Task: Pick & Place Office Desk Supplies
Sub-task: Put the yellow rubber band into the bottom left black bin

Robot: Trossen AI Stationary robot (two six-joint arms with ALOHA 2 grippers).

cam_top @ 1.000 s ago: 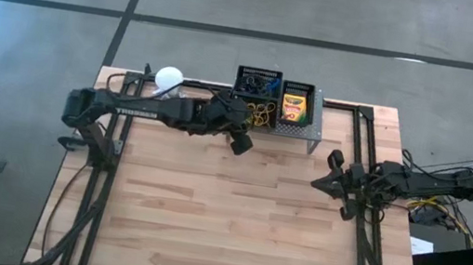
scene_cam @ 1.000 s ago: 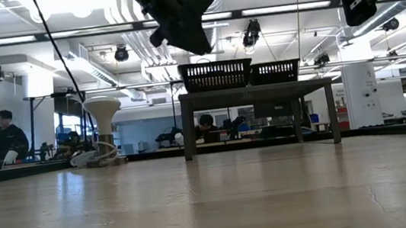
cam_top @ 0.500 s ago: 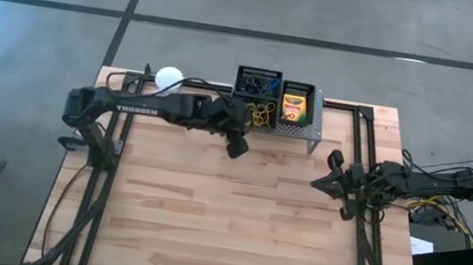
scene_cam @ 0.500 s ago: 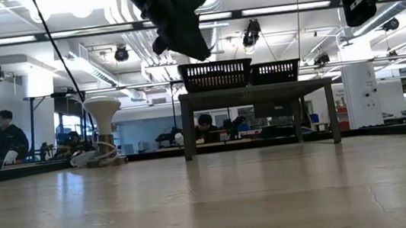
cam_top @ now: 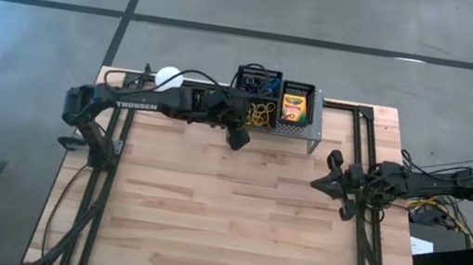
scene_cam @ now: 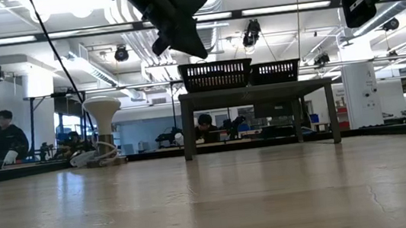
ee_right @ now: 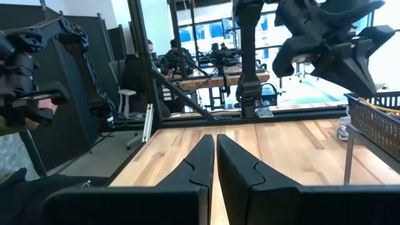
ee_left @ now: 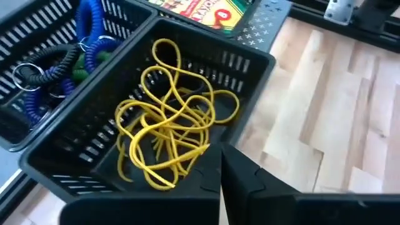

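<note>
Overhead: left gripper [cam_top: 237, 139] hangs just beside the black mesh bins [cam_top: 257, 84] on the grey perforated stand [cam_top: 297, 130] at the tabletop's [cam_top: 233, 217] far edge, jaws together and holding nothing. Yellow rubber bands [cam_top: 262, 113] lie in the near bin, crayon box [cam_top: 294, 104] in the bin beside it. Right gripper [cam_top: 330, 174] waits near the right edge, jaws together.

Level with the tabletop: left gripper [scene_cam: 183, 39] hovers high above the wood, just left of the bins [scene_cam: 215, 75] on the stand.

Left wrist: closed jaws over the rim of the bin [ee_left: 250, 59] with tangled yellow bands [ee_left: 169, 119]; blue coiled loops [ee_left: 94, 31] in the neighbouring bin.

Right wrist: jaws pressed shut above bare wood [ee_right: 294, 144].
</note>
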